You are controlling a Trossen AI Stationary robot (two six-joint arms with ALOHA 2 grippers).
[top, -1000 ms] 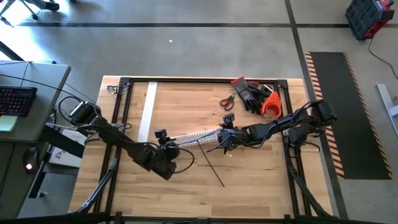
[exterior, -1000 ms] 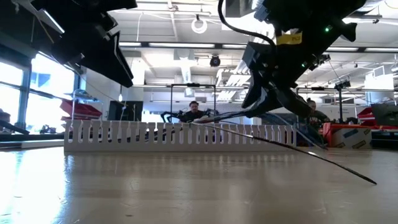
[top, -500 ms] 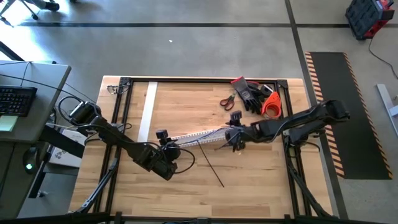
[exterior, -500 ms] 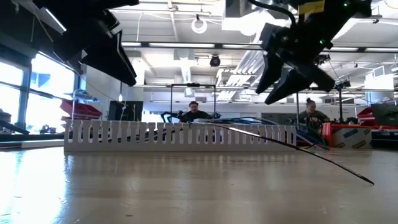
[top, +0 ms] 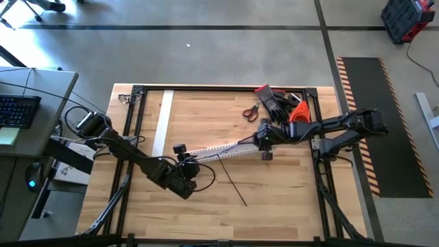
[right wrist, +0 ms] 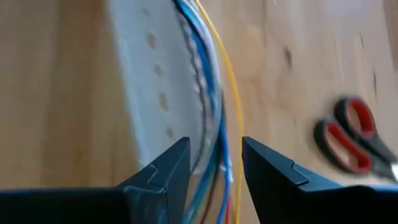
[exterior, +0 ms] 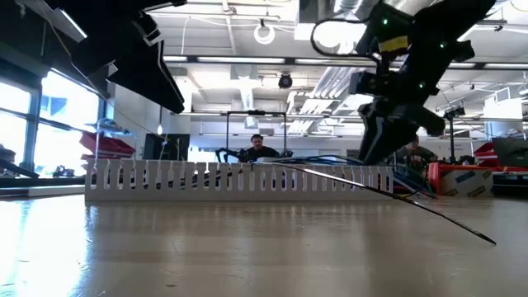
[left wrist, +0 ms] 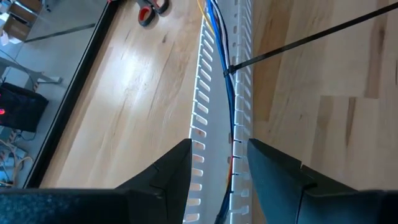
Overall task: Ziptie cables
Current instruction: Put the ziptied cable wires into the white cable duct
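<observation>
- Your right end effector [right wrist: 210, 163] hangs with its fingers spread and nothing pinched; the cables [right wrist: 208, 93] run straight out from the gap between its fingertips, along the white comb-toothed duct [right wrist: 146, 81].
- Just past the cables, to one side of that end effector, red-handled scissors [right wrist: 348, 143] lie flat on the bench [right wrist: 56, 93].
- From overhead, that right end effector [top: 264, 139] sits over the duct's end nearest the gloves and orange item [top: 296, 113], low over the cables but, as far as you can judge, not gripping them.
- Your left end effector [left wrist: 217, 163] is also spread and empty, poised over the other end of the duct [left wrist: 202, 106], with the blue and yellow wires lying in the channel ahead of it.
- Farther along that channel a black zip tie [left wrist: 298, 42] is looped round the bundle, its long tail slanting out across the bench and raised off the wood for most of its length.
- Step in hand, by my reading: the tie is on but likely not cinched, and the tail is untrimmed.
- Next move probably calls for you to steady the bundle with one end effector and pinch the tail with the other; the thin tail slanting down through the air will be awkward to catch.
</observation>
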